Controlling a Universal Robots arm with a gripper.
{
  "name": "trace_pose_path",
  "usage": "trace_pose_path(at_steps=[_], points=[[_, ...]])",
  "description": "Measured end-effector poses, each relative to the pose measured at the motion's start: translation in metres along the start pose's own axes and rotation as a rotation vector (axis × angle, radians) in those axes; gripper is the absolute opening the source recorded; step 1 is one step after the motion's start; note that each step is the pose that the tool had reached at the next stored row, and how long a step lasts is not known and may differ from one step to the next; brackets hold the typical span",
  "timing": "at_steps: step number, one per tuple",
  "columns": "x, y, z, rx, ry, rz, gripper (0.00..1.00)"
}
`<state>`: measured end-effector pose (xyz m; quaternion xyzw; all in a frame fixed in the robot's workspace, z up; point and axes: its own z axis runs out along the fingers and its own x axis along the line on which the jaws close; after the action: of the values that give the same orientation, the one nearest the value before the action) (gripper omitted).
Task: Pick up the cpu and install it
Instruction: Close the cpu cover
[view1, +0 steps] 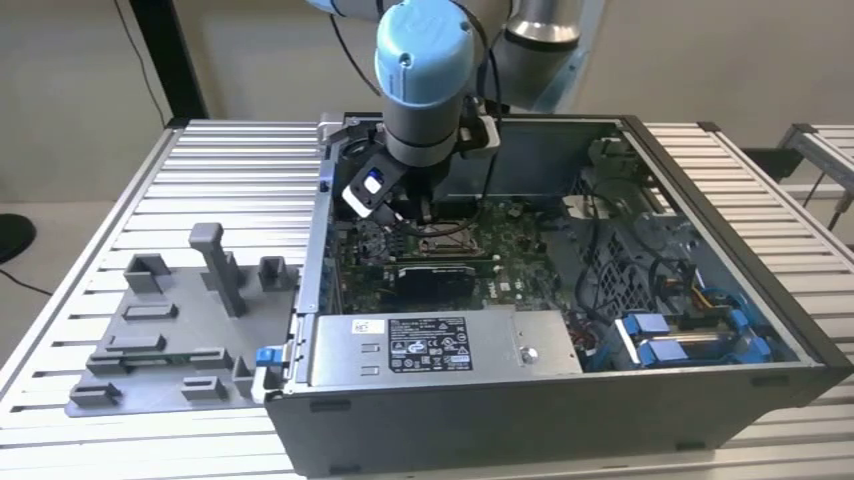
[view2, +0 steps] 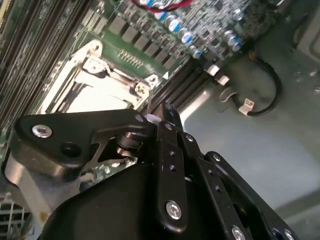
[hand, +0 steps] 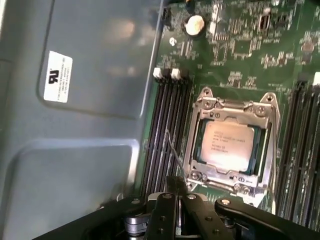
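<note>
The cpu (hand: 227, 145), a small square chip with a pale silver top, lies flat inside the metal socket frame (hand: 196, 142) on the green motherboard. In the second wrist view the cpu (view2: 97, 100) shows as a bright pale patch within the frame. My gripper (hand: 175, 184) hangs just above the board beside the socket, over the black memory slots (hand: 167, 135), apart from the chip. Its black fingers are shut together with nothing between them. In the exterior view the gripper (view1: 404, 213) reaches down into the open computer case (view1: 747, 300) next to the socket (view1: 447, 238).
Grey plastic fixture blocks (view1: 174, 320) stand on the slatted table at the exterior view's left. Inside the case are a power supply box (view1: 427, 345), blue drive brackets (view1: 681, 335) and loose cables (view2: 260, 95). The case wall (hand: 75, 125) rises close beside the memory slots.
</note>
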<state>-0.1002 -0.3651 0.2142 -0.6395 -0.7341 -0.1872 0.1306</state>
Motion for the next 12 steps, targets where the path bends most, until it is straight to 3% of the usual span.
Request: trace_pose_path(at_steps=[2, 6, 12], points=[[0.0002, 0.0022, -0.001, 0.0161, 0.002, 0.008, 0.0], [0.0045, 0.0092, -0.0114, 0.0298, 0.0038, 0.013, 0.0], [0.0011, 0.0083, -0.0025, 0.0306, 0.004, 0.012, 0.0]])
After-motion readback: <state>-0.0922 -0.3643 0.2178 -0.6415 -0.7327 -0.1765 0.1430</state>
